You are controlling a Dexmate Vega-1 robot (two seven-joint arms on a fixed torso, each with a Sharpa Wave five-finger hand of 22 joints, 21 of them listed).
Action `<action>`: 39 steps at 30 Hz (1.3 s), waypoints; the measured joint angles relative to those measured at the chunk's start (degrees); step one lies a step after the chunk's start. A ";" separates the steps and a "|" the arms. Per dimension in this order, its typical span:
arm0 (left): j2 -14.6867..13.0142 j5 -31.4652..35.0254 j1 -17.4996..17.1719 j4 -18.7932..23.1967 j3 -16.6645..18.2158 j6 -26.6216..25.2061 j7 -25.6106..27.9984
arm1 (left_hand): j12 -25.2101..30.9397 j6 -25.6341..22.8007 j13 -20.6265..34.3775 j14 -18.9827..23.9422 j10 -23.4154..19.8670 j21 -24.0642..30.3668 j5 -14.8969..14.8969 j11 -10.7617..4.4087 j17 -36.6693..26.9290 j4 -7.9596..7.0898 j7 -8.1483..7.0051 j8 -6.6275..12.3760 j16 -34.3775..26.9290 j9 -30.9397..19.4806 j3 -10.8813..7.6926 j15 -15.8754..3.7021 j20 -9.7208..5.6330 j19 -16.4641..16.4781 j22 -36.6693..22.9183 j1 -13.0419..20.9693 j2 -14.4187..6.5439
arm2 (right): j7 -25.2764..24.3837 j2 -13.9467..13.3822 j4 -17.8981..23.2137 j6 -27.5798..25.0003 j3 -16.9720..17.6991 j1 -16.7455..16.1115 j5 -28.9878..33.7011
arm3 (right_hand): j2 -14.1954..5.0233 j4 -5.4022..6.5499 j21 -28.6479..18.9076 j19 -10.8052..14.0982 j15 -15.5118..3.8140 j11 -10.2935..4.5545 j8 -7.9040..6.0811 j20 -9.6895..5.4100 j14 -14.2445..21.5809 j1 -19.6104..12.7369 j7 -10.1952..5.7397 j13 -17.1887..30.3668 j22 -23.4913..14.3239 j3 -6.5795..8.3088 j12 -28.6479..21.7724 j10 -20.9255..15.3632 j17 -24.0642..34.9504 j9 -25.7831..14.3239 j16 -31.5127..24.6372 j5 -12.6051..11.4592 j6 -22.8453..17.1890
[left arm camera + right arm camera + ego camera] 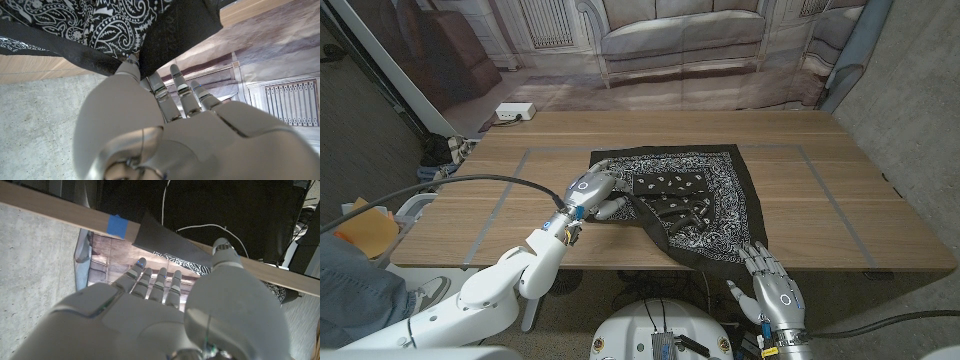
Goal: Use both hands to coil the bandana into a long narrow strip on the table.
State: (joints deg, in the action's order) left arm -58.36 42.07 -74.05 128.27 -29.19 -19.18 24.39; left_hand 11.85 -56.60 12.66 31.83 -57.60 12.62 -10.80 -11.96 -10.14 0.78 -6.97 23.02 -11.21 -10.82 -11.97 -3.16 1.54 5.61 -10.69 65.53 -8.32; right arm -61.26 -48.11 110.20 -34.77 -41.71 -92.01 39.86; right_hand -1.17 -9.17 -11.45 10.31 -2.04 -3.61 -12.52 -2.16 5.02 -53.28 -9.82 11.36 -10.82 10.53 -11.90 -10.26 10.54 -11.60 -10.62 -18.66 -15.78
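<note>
Right hand (772, 284) released at the table's near edge, fingers spread beside the cloth's near corner, left hand (592, 193) grasping a folded edge of one black paisley bandana (705, 200), partly folded on one wooden table (860, 160), no readable writing

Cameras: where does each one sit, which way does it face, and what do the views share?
Head view: on the robot's head, looking down at the wooden table; both arms, left hand on the bandana, right hand at the near edge.
Left wrist view: along the palm of the left hand toward the bandana.
Right wrist view: along the palm of the right hand toward the table edge.
Shared: all three show the bandana.
</note>
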 measured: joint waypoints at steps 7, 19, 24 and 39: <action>0.26 -0.01 0.12 0.01 -0.04 -0.01 -0.05 | 0.00 0.01 0.00 0.00 0.00 0.00 0.00 0.00 0.00 -0.06 0.00 -0.01 0.00 0.00 -0.06 0.00 0.00 0.00 0.00 0.01 0.01 | -0.35 -0.59 -0.91 0.22 -0.41 0.50 -0.81 | -0.46 0.34 -0.24 0.43 0.05 -0.85 -1.10 0.00 0.91 -0.46 -0.60 0.00 0.00 0.33 -0.68 -1.27 0.02 0.00 -0.26 -0.21 -2.56; 1.04 0.13 0.40 0.03 -0.68 -0.32 -0.46 | -0.34 0.01 0.00 0.00 0.00 0.00 0.00 0.01 0.00 0.01 -0.01 -0.21 0.00 0.01 -0.33 0.00 0.00 0.00 0.00 -0.14 0.18 | -1.95 -0.62 -1.19 1.46 0.96 0.37 -1.52 | -3.11 2.95 -1.32 3.47 -0.13 -3.06 -6.46 -0.20 6.10 2.20 -2.77 -0.01 0.01 -0.73 -3.38 -8.43 0.54 -0.45 -1.29 0.25 -19.17; 1.42 0.18 0.43 0.03 -0.95 -0.63 -0.57 | -0.34 0.02 0.28 0.00 0.00 0.00 0.00 0.01 0.00 -0.22 -0.01 -0.22 -0.01 0.02 -0.56 0.00 0.00 0.00 0.00 -0.15 0.20 | -2.21 -0.14 -0.64 2.10 3.38 -1.00 -0.59 | -3.72 3.18 -1.63 4.21 -0.11 -3.63 -6.81 -0.09 7.48 2.49 -2.89 -0.05 -0.01 -0.96 -3.81 -10.09 0.38 -0.40 -1.35 1.12 -21.07; 2.37 -0.22 0.56 -0.32 -1.58 -1.27 -0.61 | -0.34 0.11 0.28 0.00 0.01 0.00 0.00 0.01 0.00 -0.31 -0.10 -0.23 0.16 0.04 -0.96 0.00 0.00 0.00 0.00 -0.56 0.61 | -1.91 -3.93 4.45 1.77 6.52 -2.96 0.10 | -4.61 3.59 -1.78 5.44 -0.27 -4.69 -8.69 -0.10 11.54 2.36 -2.86 -0.22 -0.27 -1.38 -5.01 -14.44 0.11 -0.38 -1.73 3.42 -28.45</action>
State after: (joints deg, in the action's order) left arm -55.99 41.85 -73.49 127.95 -30.77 -20.46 23.78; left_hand 11.51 -56.49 12.93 31.83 -57.60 12.62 -10.80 -11.95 -10.14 0.47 -7.08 22.79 -11.05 -10.78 -12.93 -3.16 1.54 5.61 -10.70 64.97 -7.71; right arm -63.17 -52.05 114.65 -32.99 -35.19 -94.98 39.96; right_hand -5.78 -5.58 -13.23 15.76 -2.31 -8.30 -21.21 -2.26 16.56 -50.93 -12.68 11.15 -11.08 9.16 -16.91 -24.71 10.65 -11.98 -12.35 -15.24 -44.23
